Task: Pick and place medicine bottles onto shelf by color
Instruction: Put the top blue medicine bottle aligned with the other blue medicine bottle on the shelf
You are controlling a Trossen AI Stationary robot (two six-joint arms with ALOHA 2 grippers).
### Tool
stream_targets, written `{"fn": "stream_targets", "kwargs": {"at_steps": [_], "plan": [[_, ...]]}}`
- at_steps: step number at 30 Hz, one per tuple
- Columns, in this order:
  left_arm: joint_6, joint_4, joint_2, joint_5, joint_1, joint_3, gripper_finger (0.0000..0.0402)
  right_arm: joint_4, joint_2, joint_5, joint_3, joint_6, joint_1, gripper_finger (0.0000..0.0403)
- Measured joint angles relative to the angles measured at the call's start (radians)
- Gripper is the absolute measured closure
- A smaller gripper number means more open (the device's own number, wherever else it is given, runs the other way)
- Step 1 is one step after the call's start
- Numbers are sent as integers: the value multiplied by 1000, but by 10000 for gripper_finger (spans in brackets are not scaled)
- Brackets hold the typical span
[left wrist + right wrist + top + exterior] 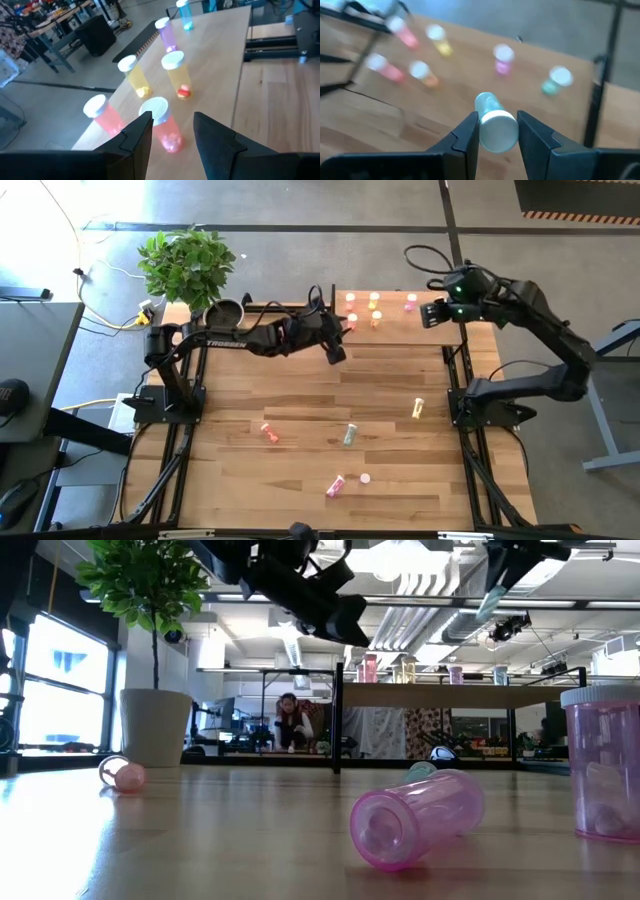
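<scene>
- Hovering our right hand point(497, 132) over shelf point(395, 332) edge, pinching a pale green bottle point(495, 125).
- Our left hand point(172, 132), fingers spread w/ nothing between, just above red bottles point(162, 125); table point(300, 430) mid mostly open.

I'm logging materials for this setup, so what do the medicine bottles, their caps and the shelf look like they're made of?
The medicine bottles look like tinted translucent plastic with a glossy finish: light passes through and contents show inside. Their caps look like opaque matte white plastic, as on the bottle held by the right gripper. The shelf looks like smooth light wood with faint grain, possibly laminate.
</scene>
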Motion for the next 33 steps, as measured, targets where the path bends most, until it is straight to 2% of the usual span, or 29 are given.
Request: {"fn": "stream_targets", "kwargs": {"at_steps": [6, 20, 27, 33], "plan": [[1, -19, 0, 0, 5, 0, 268, -185, 91, -2, 72, 48, -46, 304], [75, -58, -37, 45, 12, 0, 268, -177, 188, -63, 53, 103, -166, 304], [71, -72, -47, 53, 27, 0, 268, -183, 145, -80, -81, 144, -192, 304], [70, -76, -47, 102, 30, 0, 268, -181, 140, -76, -98, 147, -251, 304]]}}
